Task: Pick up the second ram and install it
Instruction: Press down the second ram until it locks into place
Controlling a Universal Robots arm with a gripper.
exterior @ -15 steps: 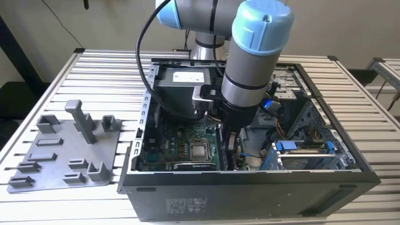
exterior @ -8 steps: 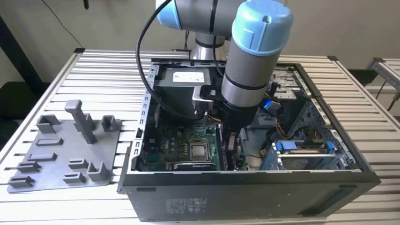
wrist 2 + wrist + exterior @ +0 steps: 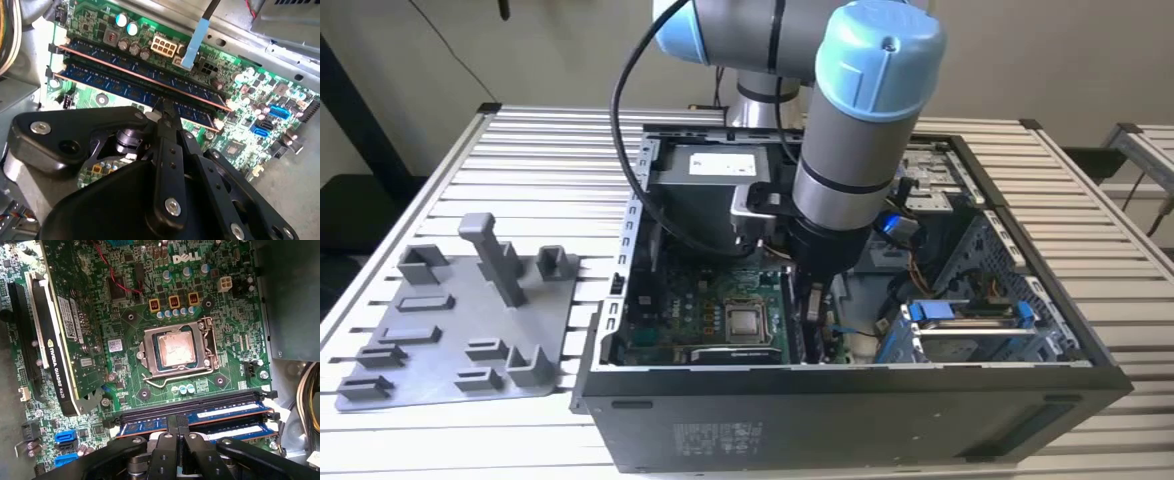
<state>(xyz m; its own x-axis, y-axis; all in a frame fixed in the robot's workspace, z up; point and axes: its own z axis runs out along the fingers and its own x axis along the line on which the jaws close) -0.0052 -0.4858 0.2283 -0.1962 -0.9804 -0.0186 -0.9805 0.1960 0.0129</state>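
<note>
The second ram is a long dark stick with a row of chips. It stands in a motherboard slot inside the open PC case, beside another stick in the neighbouring slot. My gripper is shut, and its tips rest on the top edge of the second ram near its middle, with the jaws crosswise to the stick. In the first wrist view the gripper meets the same stick. In the exterior view the gripper reaches down into the case.
A bare CPU and a graphics card lie on the motherboard close by. A blue cable hangs over the board. A grey plastic tray with upright posts sits on the slatted table at the exterior view's left.
</note>
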